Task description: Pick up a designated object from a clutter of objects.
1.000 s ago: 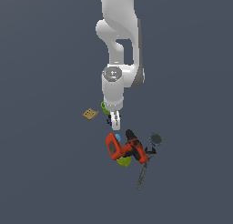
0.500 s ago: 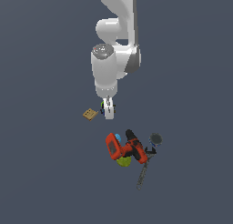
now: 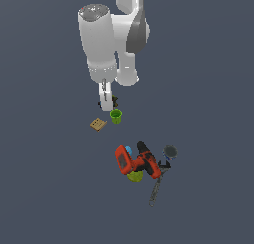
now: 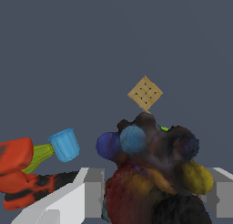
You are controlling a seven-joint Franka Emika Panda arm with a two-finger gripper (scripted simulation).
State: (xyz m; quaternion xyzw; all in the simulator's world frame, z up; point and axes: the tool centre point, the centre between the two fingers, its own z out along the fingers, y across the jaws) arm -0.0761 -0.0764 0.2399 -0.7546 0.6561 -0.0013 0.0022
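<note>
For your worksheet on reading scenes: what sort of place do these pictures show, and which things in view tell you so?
Probably a simulated test scene, not a real room: a plain, featureless dark grey-blue floor, a white robot arm, and small unrelated items scattered about, such as a red-and-black power drill and a small green cup.

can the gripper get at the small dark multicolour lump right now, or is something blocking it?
Probably yes. In the wrist view the dark lump sits between the jaws of the gripper with nothing in between. Green cup stands beside it, apart. Whether the jaws touch it is unclear.
</note>
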